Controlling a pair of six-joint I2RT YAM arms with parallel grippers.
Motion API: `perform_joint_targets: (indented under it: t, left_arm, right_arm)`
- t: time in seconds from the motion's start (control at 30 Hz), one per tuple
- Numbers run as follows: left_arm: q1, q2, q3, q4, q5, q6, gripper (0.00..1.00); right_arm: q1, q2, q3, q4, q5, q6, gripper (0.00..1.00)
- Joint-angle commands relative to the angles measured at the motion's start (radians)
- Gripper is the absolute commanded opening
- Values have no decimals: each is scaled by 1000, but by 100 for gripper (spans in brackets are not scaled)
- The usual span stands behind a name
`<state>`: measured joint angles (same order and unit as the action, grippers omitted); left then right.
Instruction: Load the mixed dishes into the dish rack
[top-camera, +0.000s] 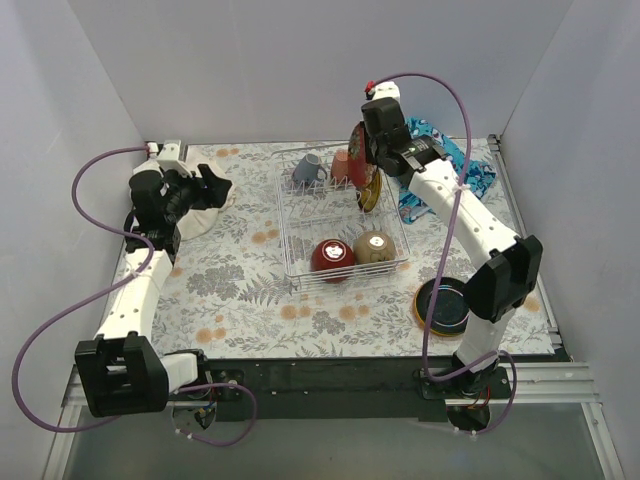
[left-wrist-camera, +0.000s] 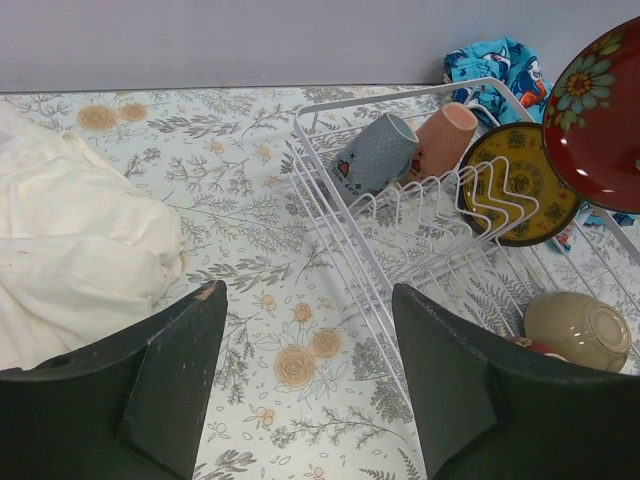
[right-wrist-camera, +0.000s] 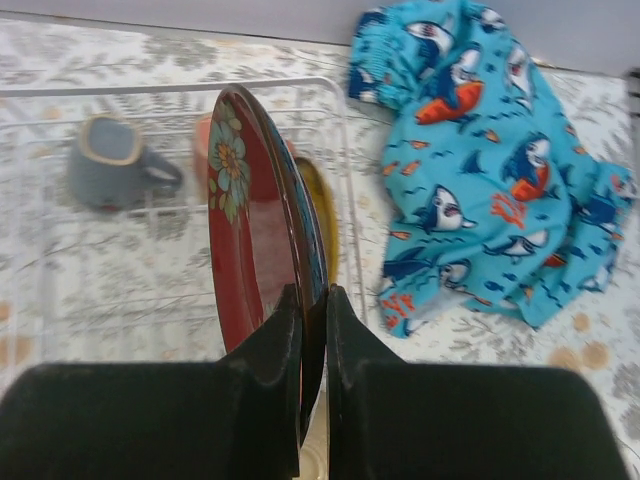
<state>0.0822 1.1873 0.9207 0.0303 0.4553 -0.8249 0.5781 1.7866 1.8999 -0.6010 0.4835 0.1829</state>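
My right gripper (right-wrist-camera: 312, 295) is shut on the rim of a red plate (right-wrist-camera: 245, 230) with a flower pattern and holds it on edge above the back right of the dish rack (top-camera: 290, 250). The red plate also shows in the top view (top-camera: 357, 152) and the left wrist view (left-wrist-camera: 600, 120). In the rack stand a yellow patterned plate (left-wrist-camera: 515, 185), a grey mug (left-wrist-camera: 375, 150), a pink mug (left-wrist-camera: 445, 135), a red bowl (top-camera: 332, 256) and a beige bowl (top-camera: 374, 247). A dark blue plate (top-camera: 442, 305) lies right of the rack. My left gripper (left-wrist-camera: 305, 330) is open and empty left of the rack.
A white towel (left-wrist-camera: 80, 245) lies at the back left beside my left gripper. The blue shark-print cloth (right-wrist-camera: 490, 180) lies right of the rack at the back. Grey walls enclose the table on three sides.
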Motion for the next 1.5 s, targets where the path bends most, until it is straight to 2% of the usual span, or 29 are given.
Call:
perform_joint_targets:
  t: [0.0,0.13,0.37,1.03,1.07,1.13,1.2,1.23,1.27,1.4,1.43,1.47]
  left_arm:
    - [-13,-66,-19,-12,-27,-2,66]
    - [-16,-87,-34,-15,-17,9,66]
    - [-9,-97,-40,-6,-27,13,67]
    - [1,-83,-74,16,-20,13,67]
    - [-1,-83,-74,13,-18,10,67]
    - [1,-83,-74,14,-14,7,67]
    - [1,-81,-75,22,-3,10,67]
    - [-1,-81,-77,25,2,9,67]
    - [1,-81,-77,31,5,4,67]
    - [1,-83,-72,36,29,1,68]
    - [1,-86,-68,36,43,7,68]
    - [-1,-86,-66,34,52,12,68]
  right_arm:
    - [37,11,25,66,329,64,1]
    - [61,49,36,84,406,44,1]
    - [71,103,39,99,446,-2,1]
    - [60,261,-4,113,366,-89,1]
    - [58,261,-13,115,356,-97,7]
    - [58,243,-28,100,314,-102,25]
    - [58,225,-54,81,285,-111,49]
    - [58,206,-64,76,280,-111,55]
    - [58,182,-76,72,270,-112,60]
    - [51,85,-122,44,192,-128,67]
    - [45,29,-165,38,125,-132,69]
    - [37,-4,-188,21,80,-151,77]
